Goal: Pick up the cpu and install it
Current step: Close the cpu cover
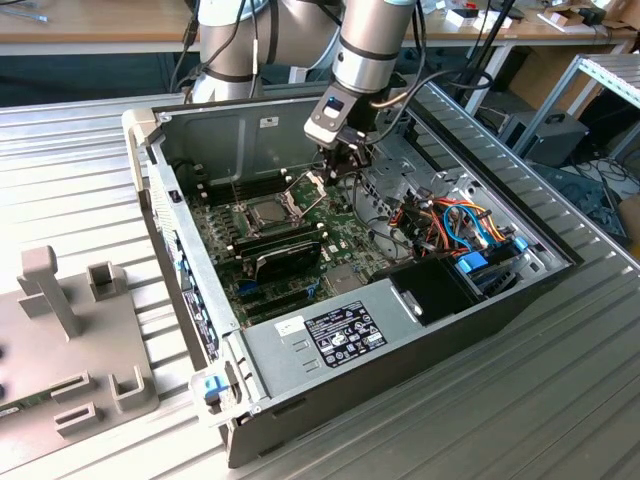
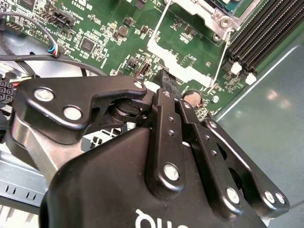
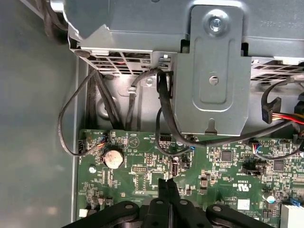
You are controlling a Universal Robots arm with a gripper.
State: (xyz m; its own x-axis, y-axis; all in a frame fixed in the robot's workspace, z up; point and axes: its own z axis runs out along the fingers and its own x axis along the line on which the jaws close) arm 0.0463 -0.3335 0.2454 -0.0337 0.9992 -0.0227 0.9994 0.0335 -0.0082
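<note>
Arm comes in from the far side, with the wrist pitched steeply down into the open PC case on the ribbed surface. The claw hangs just above the green motherboard, close to the hinged plate of the socket frame. That plate stands tilted up.

Claw is narrow: in both wrist views its fingers are pressed together and nothing shows between them.

Cpu is probably the silver-grey square lying in the socket frame, to the exterior view's left of the claw and apart from it. It's too small there to say whether it's fully seated.

Per-view extras:
- The first wrist view looks past the claw at a coin cell on the board. Black cables loop by a grey metal bracket beyond the board edge.
- The second wrist view has the claw seen from behind its black linkage. The coin cell is just beside the tips, and the black memory slots are further off.
- The exterior view adds a long black card near of the socket. The power supply sits against the near wall, and a grey fixture stands on the surface at the exterior view's left.
</note>
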